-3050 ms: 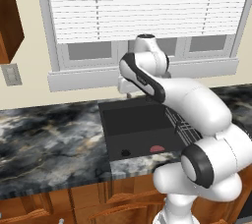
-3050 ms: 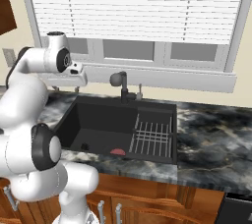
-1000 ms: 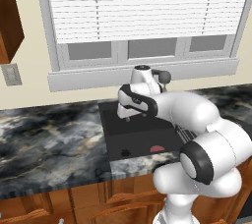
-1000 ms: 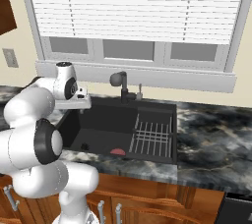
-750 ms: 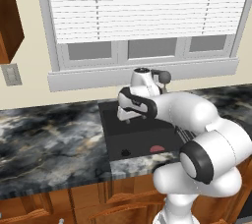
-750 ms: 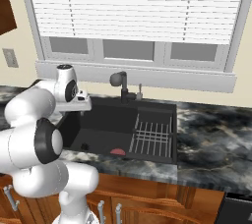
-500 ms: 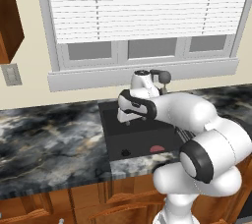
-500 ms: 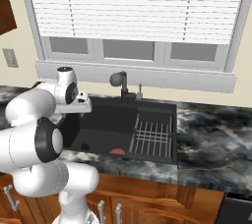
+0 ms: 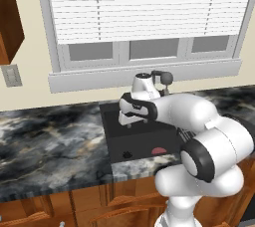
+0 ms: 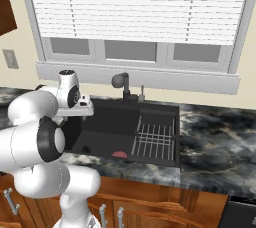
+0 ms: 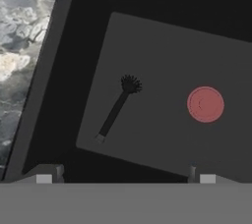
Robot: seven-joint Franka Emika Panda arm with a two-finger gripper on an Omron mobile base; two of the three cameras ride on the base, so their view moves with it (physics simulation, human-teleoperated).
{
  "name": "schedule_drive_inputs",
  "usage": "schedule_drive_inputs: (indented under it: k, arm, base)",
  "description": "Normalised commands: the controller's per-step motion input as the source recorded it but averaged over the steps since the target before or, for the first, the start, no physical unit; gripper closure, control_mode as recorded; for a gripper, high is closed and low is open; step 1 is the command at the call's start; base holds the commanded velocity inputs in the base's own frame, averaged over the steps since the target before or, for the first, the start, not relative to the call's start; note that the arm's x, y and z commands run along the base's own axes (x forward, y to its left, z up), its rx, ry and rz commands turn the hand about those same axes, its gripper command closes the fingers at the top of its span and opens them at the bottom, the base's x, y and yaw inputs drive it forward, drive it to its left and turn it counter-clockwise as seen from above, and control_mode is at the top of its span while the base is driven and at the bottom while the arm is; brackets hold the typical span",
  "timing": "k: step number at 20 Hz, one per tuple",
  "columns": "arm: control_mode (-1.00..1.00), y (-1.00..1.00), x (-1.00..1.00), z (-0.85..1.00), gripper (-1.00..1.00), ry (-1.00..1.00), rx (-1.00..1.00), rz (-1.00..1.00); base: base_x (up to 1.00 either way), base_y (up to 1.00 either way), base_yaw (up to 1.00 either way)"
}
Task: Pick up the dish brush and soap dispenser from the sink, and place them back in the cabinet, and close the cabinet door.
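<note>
On the floor of the black sink lies the dish brush, dark, with a bristled head and a thin handle. A flat red round disc lies apart to its right, and also shows near the basin's front. My gripper hangs open and empty above the brush, pointing straight down over the left part of the sink. In the left base view the gripper is at rim height. The soap dispenser stands just right of the faucet. One edge of the reddish-brown cabinet shows at the upper left.
A dark faucet stands behind the basin under the window. A wire rack fills the sink's right half. Marbled countertop runs on both sides, with wooden base drawers below. A light switch is on the left wall.
The arm has swung down from window height to the sink's left half, sinking a little more in the last second. The jaws have stayed open. Nothing in the sink has moved.
</note>
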Motion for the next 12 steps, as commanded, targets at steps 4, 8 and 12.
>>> schedule_drive_inputs:
  k: [4, 8, 12]
  arm:
    - [-1.0, 0.0, 0.06, -0.07, -1.0, 0.0, 0.0, 0.0]
    - [-1.0, 0.0, 0.09, -0.12, -1.0, 0.0, 0.0, 0.0]
    - [-1.0, 0.0, 0.13, -0.19, -1.0, 0.0, 0.0, 0.0]
  base:
    - [0.0, 0.0, 0.0]
    - [0.0, 0.0, 0.0]
    - [0.0, 0.0, 0.0]
